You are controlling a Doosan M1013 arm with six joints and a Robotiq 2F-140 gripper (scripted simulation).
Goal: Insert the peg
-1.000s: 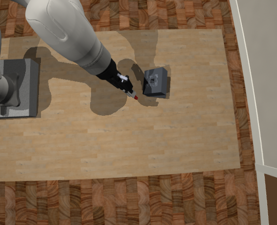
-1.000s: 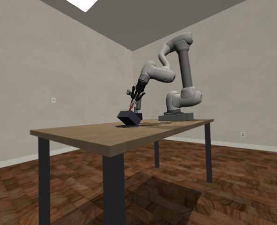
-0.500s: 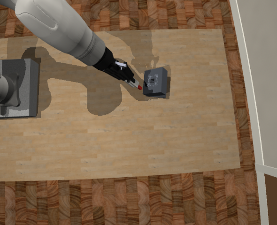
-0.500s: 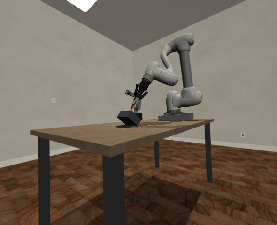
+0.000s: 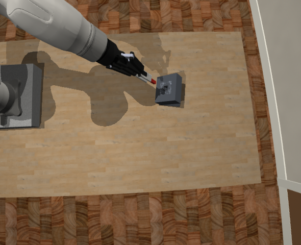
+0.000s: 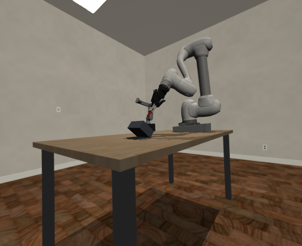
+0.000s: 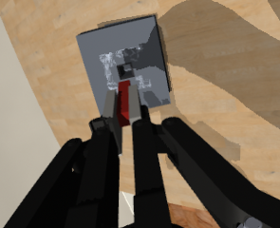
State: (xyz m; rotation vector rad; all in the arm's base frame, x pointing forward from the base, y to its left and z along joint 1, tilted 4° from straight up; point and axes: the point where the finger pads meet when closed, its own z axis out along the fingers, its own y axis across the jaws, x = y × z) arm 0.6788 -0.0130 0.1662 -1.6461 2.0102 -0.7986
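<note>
My gripper [image 5: 147,77] [image 6: 150,113] [image 7: 125,101] is shut on a small red peg [image 5: 153,81] [image 6: 150,111] [image 7: 123,104]. The peg sticks out past the grey fingertips. It is tilted and points at the dark grey block with the sloped panel [image 5: 172,92] [image 6: 138,128] [image 7: 146,38] on the wooden table [image 5: 134,150] [image 6: 98,148]. The panel has a small dark square hole [image 5: 165,87] [image 7: 124,71] near its middle. The peg's tip is close in front of the hole, a little short of the panel. I cannot tell whether it touches.
The arm's grey base plate [image 5: 26,95] [image 6: 192,128] stands at the table's left end in the top view. The arm arches high over the table's back half. A white wall edge [image 5: 270,92] runs along the right.
</note>
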